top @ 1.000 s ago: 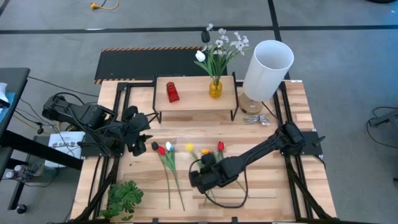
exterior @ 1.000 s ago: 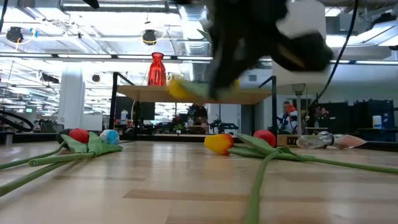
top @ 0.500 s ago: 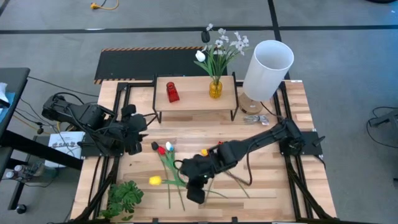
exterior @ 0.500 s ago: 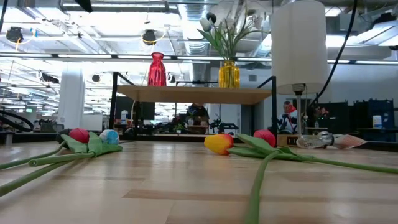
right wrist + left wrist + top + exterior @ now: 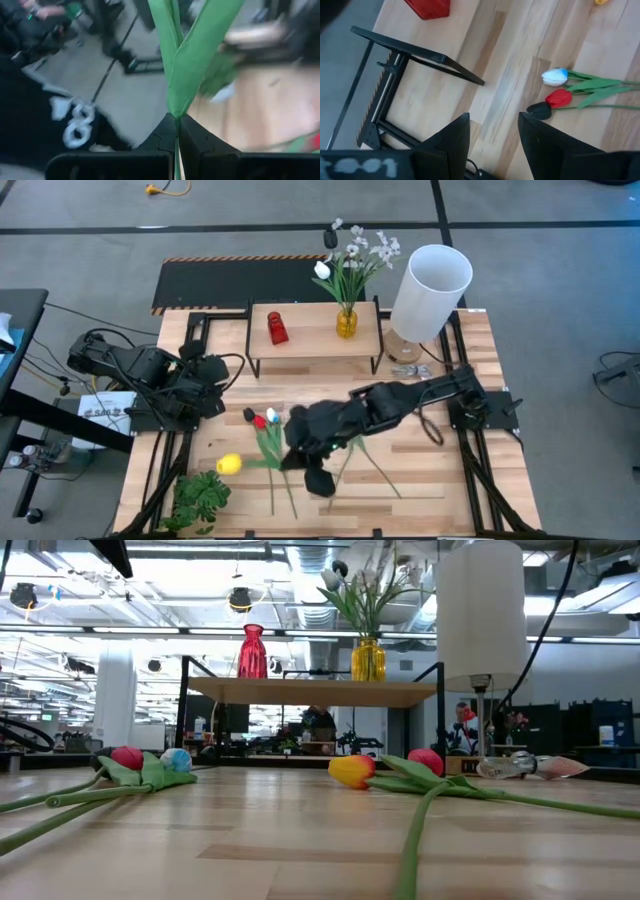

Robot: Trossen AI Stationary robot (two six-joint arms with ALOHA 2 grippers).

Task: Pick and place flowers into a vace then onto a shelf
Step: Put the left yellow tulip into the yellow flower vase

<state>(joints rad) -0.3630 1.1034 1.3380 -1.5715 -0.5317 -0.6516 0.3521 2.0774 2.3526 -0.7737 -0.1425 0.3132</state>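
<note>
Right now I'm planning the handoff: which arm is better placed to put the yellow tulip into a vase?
Right. Its pincer is shut on the yellow tulip; the left pincer waits open, empty.

Pale wood shelf [image 5: 312, 328], thin black metal legs

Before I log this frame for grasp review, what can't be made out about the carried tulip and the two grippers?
- Yellow tulip: its stem's gripped end is covered by the right gripper in the high view; the right wrist view shows only leaves between shut fingers, background blurred.
- Low view: only the left gripper's tip appears, at the top edge; the right is out of frame.
- Left gripper: fingers apart in its wrist view; the high view shows it too dark to read.
</note>
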